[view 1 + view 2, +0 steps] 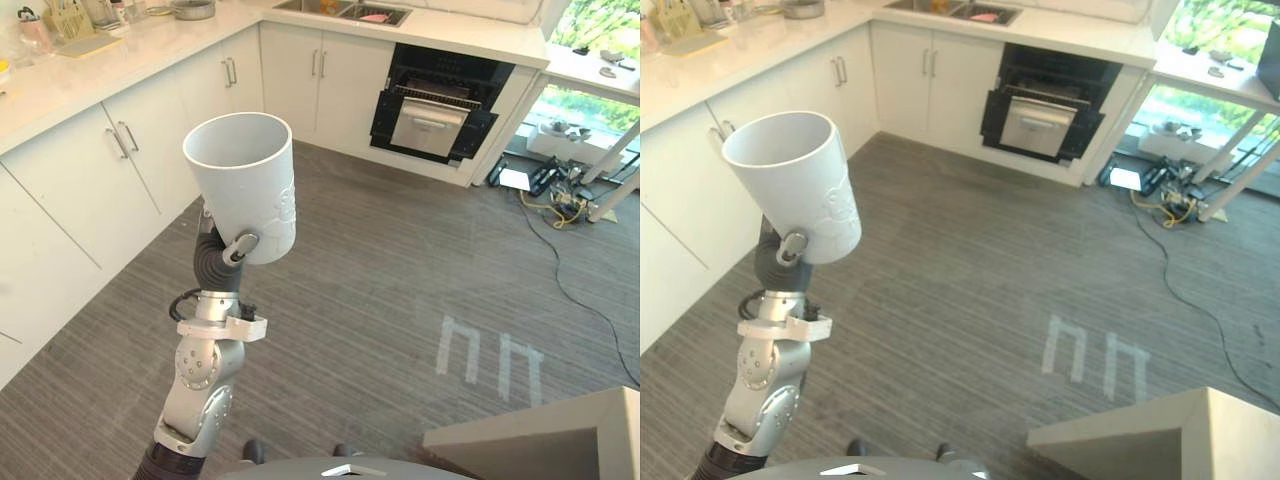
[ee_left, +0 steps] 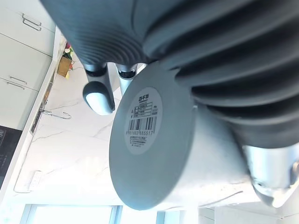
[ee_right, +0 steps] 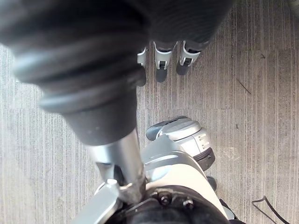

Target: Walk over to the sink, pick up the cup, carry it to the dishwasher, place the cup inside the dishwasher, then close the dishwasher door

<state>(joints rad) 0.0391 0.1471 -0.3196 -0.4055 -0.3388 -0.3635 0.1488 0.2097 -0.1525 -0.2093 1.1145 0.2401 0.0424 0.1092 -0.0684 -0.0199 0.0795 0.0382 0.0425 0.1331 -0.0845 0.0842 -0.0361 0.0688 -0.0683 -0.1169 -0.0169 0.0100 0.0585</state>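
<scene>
A grey striped carpet floor (image 1: 400, 270) runs up to a white counter (image 1: 150, 50) on white cabinets (image 1: 70, 190). The dishwasher (image 1: 440, 105) stands under the counter with its door dropped open. The sink (image 1: 340, 10) is just beside the dishwasher, with something pink in it. Well apart from the dishwasher, the left hand (image 1: 228, 252) has its fingers (image 2: 99, 95) curled round the white cup (image 1: 245, 180), which is tilted with its mouth up. The right hand (image 3: 74, 70) hangs relaxed over the floor.
</scene>
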